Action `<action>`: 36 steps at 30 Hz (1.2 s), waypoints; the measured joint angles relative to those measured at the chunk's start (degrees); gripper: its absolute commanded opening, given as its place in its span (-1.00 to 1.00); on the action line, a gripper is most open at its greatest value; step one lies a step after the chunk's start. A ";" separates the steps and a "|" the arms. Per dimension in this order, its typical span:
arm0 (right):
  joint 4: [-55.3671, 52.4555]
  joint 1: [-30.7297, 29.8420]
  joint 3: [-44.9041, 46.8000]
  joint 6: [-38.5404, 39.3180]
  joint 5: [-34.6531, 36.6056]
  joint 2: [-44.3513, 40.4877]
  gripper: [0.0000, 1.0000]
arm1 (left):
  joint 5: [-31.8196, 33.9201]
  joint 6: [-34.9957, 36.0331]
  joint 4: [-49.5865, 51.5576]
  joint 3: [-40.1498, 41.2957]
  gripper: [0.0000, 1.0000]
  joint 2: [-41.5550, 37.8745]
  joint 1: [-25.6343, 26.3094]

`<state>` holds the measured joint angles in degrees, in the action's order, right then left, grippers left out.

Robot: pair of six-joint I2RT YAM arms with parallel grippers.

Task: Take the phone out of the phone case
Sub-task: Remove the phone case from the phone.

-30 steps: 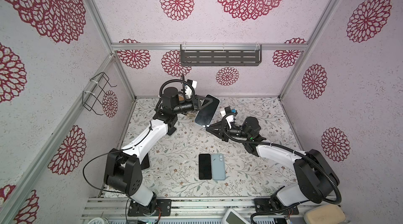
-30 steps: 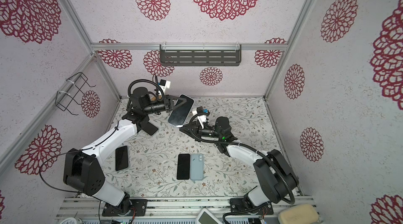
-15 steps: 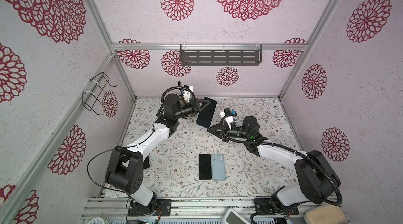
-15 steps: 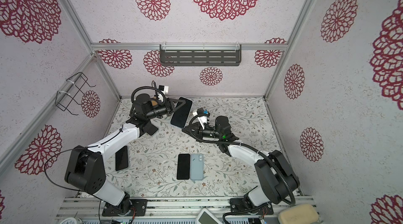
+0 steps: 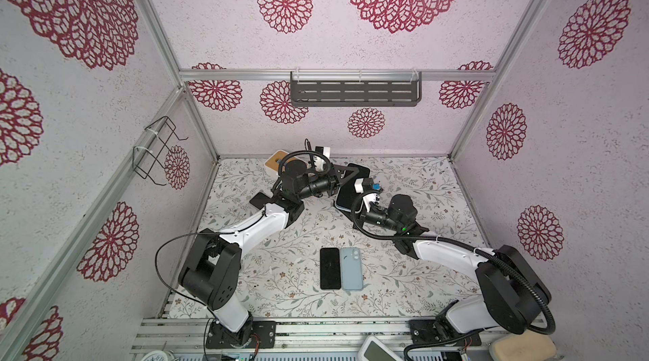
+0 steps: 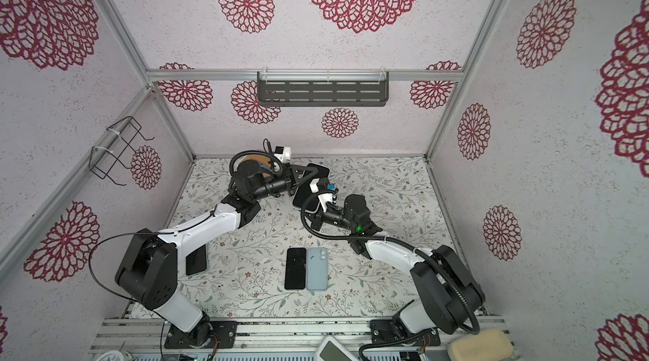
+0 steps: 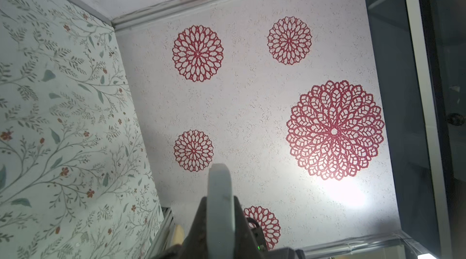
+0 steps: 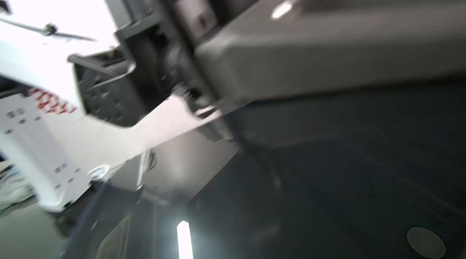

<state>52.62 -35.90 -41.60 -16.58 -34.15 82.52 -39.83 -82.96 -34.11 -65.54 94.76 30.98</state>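
The phone in its pale blue phone case (image 5: 352, 185) hangs tilted above the back middle of the table, dark screen up, in both top views (image 6: 306, 191). My left gripper (image 5: 340, 180) is shut on its upper part. In the left wrist view the case's pale edge (image 7: 220, 202) runs between the dark fingers (image 7: 199, 222). My right gripper (image 5: 354, 209) is shut and sits against the phone's lower end. Its wrist camera hides the fingertips, so a grip there does not show. The lower part of the blurred right wrist view is filled by the dark screen (image 8: 353, 194).
A black phone (image 5: 330, 268) and a light blue phone-shaped piece (image 5: 352, 269) lie side by side at the front middle. Another black phone (image 6: 196, 260) lies under the left arm. A cork-coloured board (image 5: 274, 162) rests at the back, below a grey wall shelf (image 5: 354, 93).
The left arm carried the cased phone to the right and slightly down, up against the right gripper. The right gripper's jaws closed and its arm shifted a little toward the phone.
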 measured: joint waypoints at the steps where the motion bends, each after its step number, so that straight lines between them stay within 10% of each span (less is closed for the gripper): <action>1: 0.44 0.04 0.81 -0.02 1.01 -0.52 -1.00 | -0.83 -0.22 -0.22 0.59 -1.00 -0.28 -0.04; 10: 2.36 1.14 9.11 -0.79 2.29 -11.56 -0.03 | -6.34 1.05 3.13 1.90 -1.00 -3.52 -5.22; 15: 1.97 2.08 8.98 -5.46 -1.36 -13.68 0.98 | -7.87 7.91 11.91 -1.57 -1.00 -6.29 -7.69; 36: 16.17 0.37 4.68 -27.26 -11.58 -2.25 0.19 | -10.29 16.00 18.58 -4.81 -1.00 -7.13 -6.97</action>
<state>68.79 -35.53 -36.93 -43.83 -45.74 80.27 -50.13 -66.96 -15.53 -70.35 87.64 24.01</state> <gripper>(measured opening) 0.638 0.127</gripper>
